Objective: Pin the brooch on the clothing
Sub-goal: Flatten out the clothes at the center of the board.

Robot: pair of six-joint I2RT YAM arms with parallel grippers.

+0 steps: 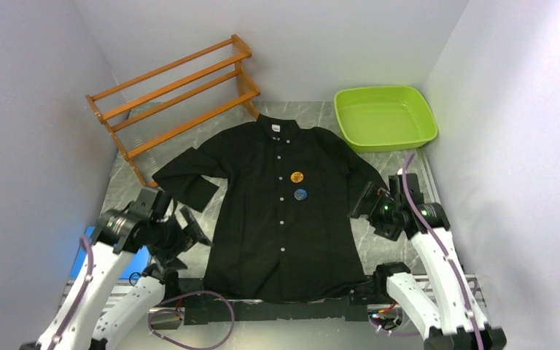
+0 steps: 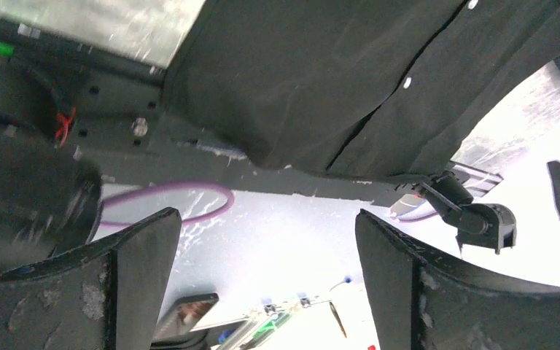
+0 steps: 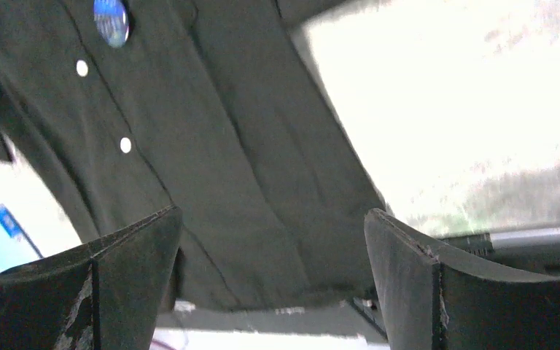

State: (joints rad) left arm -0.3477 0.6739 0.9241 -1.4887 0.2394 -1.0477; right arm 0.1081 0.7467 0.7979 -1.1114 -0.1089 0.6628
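The black long-sleeved shirt (image 1: 277,211) lies flat on the table, collar and white label at the far end. An orange brooch (image 1: 297,176) and a blue brooch (image 1: 300,194) sit on its chest right of the button line. The blue brooch also shows in the right wrist view (image 3: 111,19). My left gripper (image 1: 189,233) is open and empty, raised just left of the shirt's lower half; its view (image 2: 266,248) looks past the shirt hem (image 2: 321,87). My right gripper (image 1: 359,208) is open and empty beside the shirt's right sleeve; its view (image 3: 270,248) looks over the shirt (image 3: 211,146).
A wooden rack (image 1: 175,91) stands at the back left. A green basin (image 1: 384,117) stands at the back right. A blue object (image 1: 127,266) lies under the left arm. Purple cables (image 1: 197,321) loop near the bases at the table's front edge.
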